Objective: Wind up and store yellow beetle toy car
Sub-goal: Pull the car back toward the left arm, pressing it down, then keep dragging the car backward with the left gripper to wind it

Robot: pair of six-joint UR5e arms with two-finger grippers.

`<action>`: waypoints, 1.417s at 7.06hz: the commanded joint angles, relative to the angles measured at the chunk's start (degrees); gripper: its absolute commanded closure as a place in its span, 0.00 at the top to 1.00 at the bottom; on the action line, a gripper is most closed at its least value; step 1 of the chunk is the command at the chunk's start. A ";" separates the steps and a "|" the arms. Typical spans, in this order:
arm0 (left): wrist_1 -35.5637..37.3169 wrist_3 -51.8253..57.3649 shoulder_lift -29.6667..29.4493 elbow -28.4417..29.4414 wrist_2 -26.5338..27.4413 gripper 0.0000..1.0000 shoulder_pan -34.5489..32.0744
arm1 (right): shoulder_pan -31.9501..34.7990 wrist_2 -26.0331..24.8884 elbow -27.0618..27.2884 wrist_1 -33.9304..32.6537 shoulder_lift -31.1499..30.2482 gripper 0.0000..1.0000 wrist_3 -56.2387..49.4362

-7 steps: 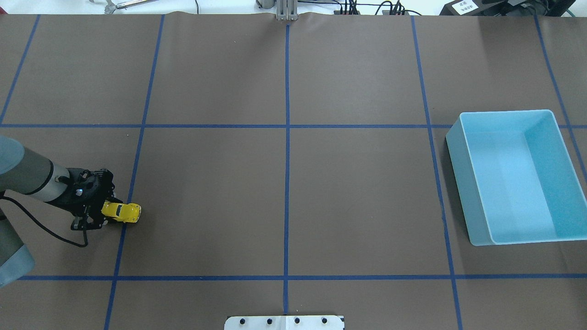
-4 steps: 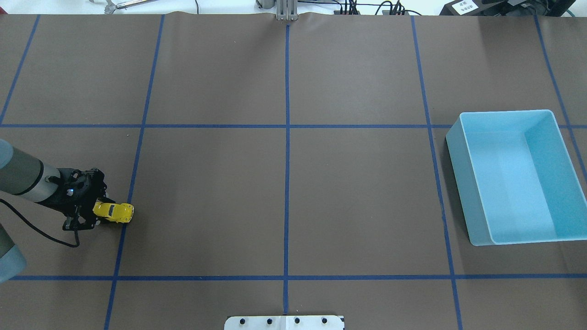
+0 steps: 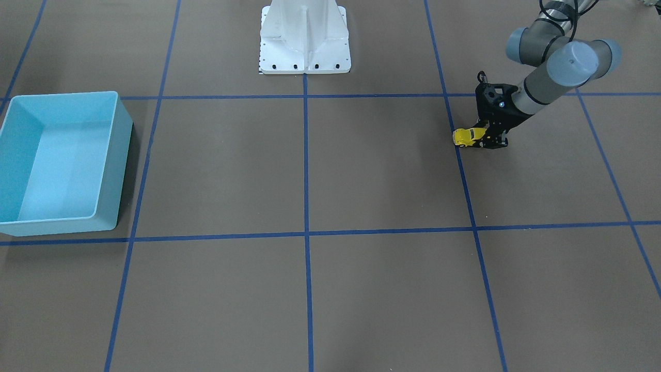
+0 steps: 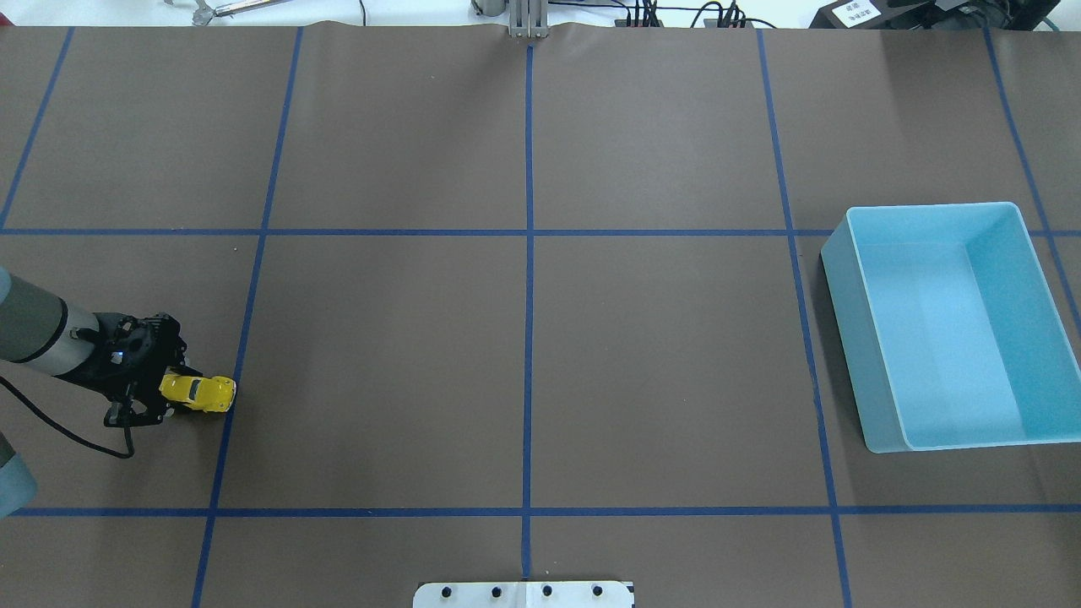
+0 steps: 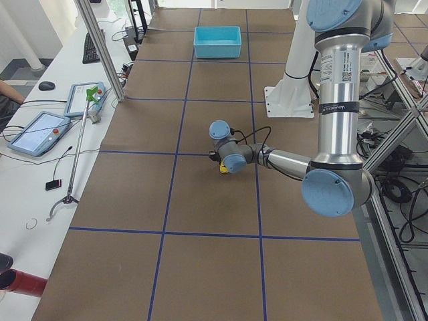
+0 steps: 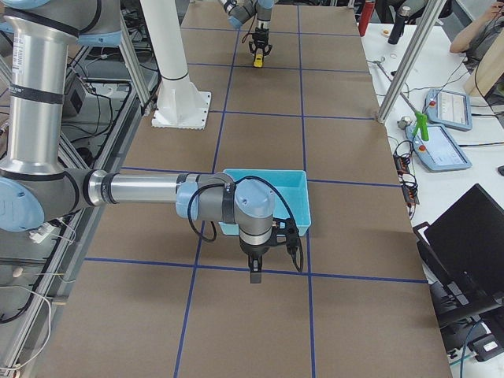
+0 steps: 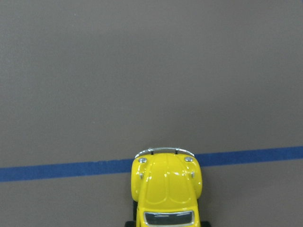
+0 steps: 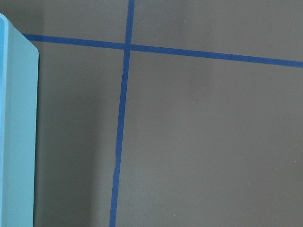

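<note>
1. Since a second ago, our left gripper (image 4: 171, 395) has drawn the car (image 4: 201, 393) backward, toward the left edge of the overhead view. Its nose had been past the blue tape line (image 4: 225, 439) and now rests right on it.
2. That gripper's fingers are clamped on the car's rear half, with the nose pointing out toward the middle of the table (image 4: 380, 363). In the left wrist view, the bonnet and chrome bumper reach just to the line.
3. The car sits low at the table on our left side. We judge that its wheels are on the surface, though no view shows the contact plainly.
4. A backward drag with the wheels down reads to us as the pull-back stroke that loads the spring. On that reading the winding is under way and the storing has not begun.
5. The bin (image 4: 857, 329) stands well apart on our right side, with nothing in it.
6. Our right gripper (image 6: 255, 274) hangs just beside the bin's near wall. It shows only in a side view, so we cannot tell whether it is released or clenched.
7. We expect that letting go now would send the car running toward the table's middle, so it should come off the surface before it goes to the bin.
</note>
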 commanded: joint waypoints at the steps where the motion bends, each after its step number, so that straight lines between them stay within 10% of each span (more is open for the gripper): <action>1: -1.20 0.08 0.76 0.50 -0.02 0.13 0.04 | 0.00 0.00 0.00 0.08 0.00 1.00 0.00; 10: -1.29 6.50 4.01 0.59 -1.42 0.13 -2.95 | 0.00 0.00 0.00 0.08 0.00 1.00 0.00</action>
